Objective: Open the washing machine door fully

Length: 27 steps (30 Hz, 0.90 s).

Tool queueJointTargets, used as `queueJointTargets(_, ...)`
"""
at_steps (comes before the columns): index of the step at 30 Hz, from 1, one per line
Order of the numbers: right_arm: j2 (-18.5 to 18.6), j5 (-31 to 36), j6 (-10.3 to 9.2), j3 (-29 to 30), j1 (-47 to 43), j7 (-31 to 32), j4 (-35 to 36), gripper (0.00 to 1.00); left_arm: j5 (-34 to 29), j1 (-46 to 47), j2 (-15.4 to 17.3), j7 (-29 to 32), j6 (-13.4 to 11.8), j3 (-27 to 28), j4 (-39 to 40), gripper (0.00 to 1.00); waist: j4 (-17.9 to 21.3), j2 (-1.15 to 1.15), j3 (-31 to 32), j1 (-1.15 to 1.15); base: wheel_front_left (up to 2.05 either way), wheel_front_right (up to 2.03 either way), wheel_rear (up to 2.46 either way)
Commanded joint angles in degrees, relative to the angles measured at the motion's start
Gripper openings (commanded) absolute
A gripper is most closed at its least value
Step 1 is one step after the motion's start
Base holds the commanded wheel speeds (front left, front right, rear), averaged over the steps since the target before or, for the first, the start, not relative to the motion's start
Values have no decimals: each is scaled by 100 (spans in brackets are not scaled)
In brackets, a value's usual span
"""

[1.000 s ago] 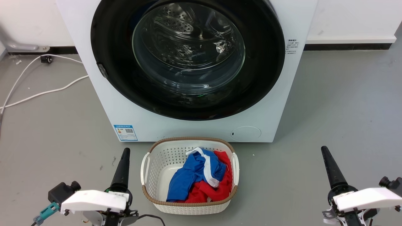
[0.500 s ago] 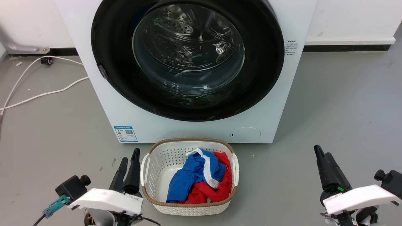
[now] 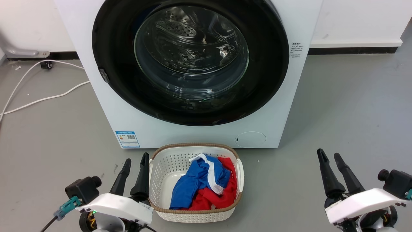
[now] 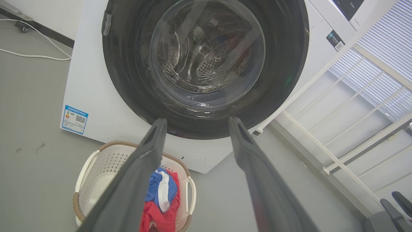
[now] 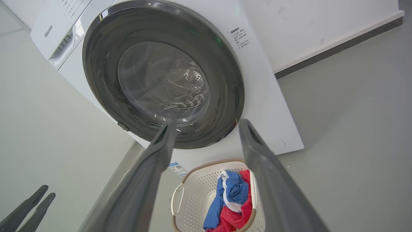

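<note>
Well beyond the parted left gripper (image 3: 136, 158) and right gripper (image 3: 328, 152) stands the closed washing machine door (image 3: 190, 61).

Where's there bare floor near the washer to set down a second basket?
Widest bare floor lies right of the washing machine, back to the black skirting, ahead of the right gripper. Left of the machine is open, though white cables cross it. Crowded: below the washing machine door, where the laundry basket sits, left gripper beside it.
</note>
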State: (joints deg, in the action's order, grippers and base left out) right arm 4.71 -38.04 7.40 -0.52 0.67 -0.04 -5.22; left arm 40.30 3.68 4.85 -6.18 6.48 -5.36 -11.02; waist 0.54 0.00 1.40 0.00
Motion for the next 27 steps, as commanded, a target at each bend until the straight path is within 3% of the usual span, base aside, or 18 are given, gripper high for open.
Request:
queueJointTargets(1, 50, 222, 7, -23, 7, -25, 121, 100, -198, 86, 48, -58, -24, -36, 65, 100, 1, 0, 4, 0, 0, 0, 0)
queueJointTargets(27, -57, 2036, 10, 57, -134, -52, 399, 100, -1745, 157, 148, -445, -186, -193, 30, 100, 18, 0, 64, 0, 0, 0, 0)
